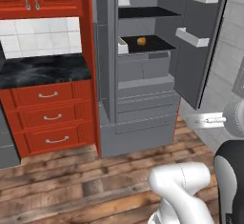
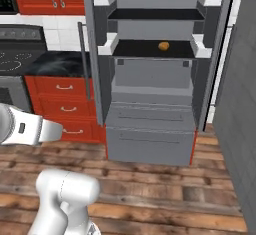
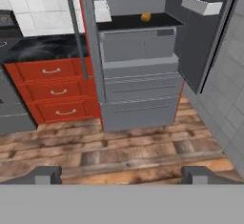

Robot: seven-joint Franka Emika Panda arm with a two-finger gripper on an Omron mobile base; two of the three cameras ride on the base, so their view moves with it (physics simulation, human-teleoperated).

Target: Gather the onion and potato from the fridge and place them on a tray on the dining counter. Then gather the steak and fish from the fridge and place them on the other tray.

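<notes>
The fridge [image 2: 150,79] stands open. A small yellow-brown item, probably the potato [image 2: 163,45], rests on its lower black shelf [image 2: 135,50], right of centre. Gripper [image 3: 122,174] spread wide, empty, well short of the fridge. Expect a firm, rounded, roll-prone body; grasp across its middle

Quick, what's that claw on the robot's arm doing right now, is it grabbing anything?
Gripper: open wide and holding nothing, pointed toward the open fridge.
</notes>
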